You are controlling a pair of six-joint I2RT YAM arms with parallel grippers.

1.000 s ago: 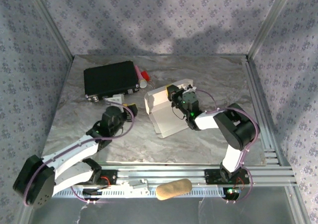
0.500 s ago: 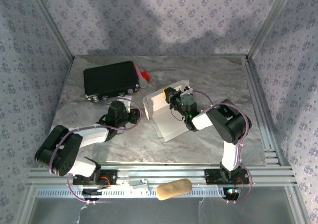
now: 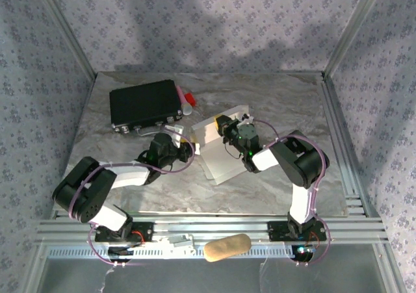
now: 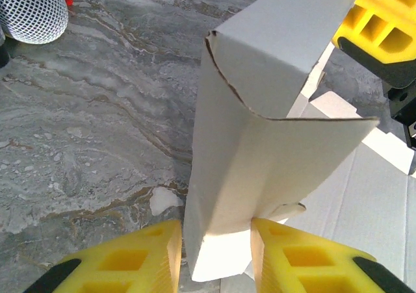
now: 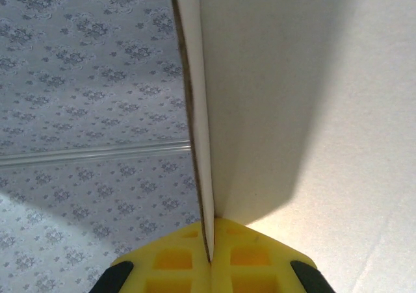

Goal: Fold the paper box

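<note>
The paper box [image 3: 221, 160] is a white cardboard sheet, part folded, lying mid-table with its walls raised. My left gripper [image 3: 190, 149] is at its left side. In the left wrist view the yellow fingers [image 4: 286, 257] close on a folded upright corner of the paper box [image 4: 260, 150], but the left gripper [image 4: 214, 241] is not yet shut on it. My right gripper [image 3: 220, 125] is at the box's far edge. In the right wrist view it [image 5: 209, 241] is shut, pinching a thin upright wall of the box [image 5: 312, 111] edge-on.
A black hard case [image 3: 144, 104] lies at the back left, with a red-and-white item [image 3: 187, 100] beside it. A white mesh-covered object [image 4: 32, 10] lies on the marble beyond the box. A tan pad [image 3: 227, 246] rests on the front rail.
My left arm has swung right from the black case to the box, and its jaws have narrowed onto the folded corner. The right gripper has kept its pinch and barely moved.
</note>
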